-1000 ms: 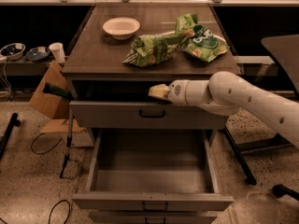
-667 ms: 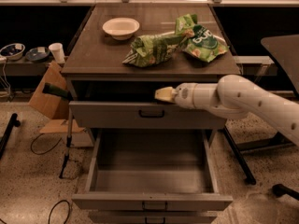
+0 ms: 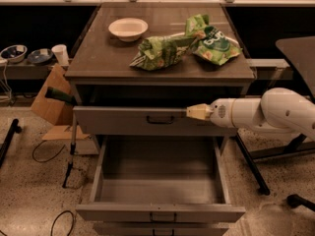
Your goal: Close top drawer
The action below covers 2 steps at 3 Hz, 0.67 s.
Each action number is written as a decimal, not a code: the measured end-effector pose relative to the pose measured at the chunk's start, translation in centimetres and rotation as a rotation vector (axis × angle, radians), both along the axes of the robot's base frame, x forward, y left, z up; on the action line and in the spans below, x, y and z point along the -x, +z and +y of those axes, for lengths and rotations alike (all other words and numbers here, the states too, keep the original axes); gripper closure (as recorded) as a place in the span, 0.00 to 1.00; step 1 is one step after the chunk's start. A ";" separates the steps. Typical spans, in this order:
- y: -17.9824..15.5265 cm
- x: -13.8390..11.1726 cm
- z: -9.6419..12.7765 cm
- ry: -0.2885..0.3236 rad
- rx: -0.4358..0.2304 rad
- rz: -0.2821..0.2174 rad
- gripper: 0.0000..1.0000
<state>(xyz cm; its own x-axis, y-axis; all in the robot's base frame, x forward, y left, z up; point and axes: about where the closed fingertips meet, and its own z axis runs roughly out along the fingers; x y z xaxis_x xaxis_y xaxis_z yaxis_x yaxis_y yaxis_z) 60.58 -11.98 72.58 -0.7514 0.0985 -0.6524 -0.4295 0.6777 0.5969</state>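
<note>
The top drawer is a wide grey drawer with a small dark bar handle. Its front stands a little out from the cabinet, with a dark gap above it under the tabletop. My gripper has a cream tip on a white arm that reaches in from the right. The tip sits at the upper edge of the drawer front, just right of the handle. The fingers look pressed together and hold nothing.
The middle drawer is pulled far out and empty, and the lowest drawer front shows beneath it. On the tabletop are a white bowl and green chip bags. A cardboard box and cables lie at the left, and a table leg stands at the right.
My gripper has moved right and outward, from the dark gap above the handle to the drawer front's upper edge right of the handle. The drawers have not visibly moved.
</note>
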 end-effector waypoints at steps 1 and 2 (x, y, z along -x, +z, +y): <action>-0.7 1.4 -2.1 0.008 0.130 0.038 1.00; -2.5 1.4 -3.0 0.009 0.215 0.110 1.00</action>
<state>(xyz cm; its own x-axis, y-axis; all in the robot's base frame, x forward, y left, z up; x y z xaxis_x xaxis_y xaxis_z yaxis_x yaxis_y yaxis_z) 59.21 -15.03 70.11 -0.8193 -0.0411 -0.5719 -0.3766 0.7907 0.4826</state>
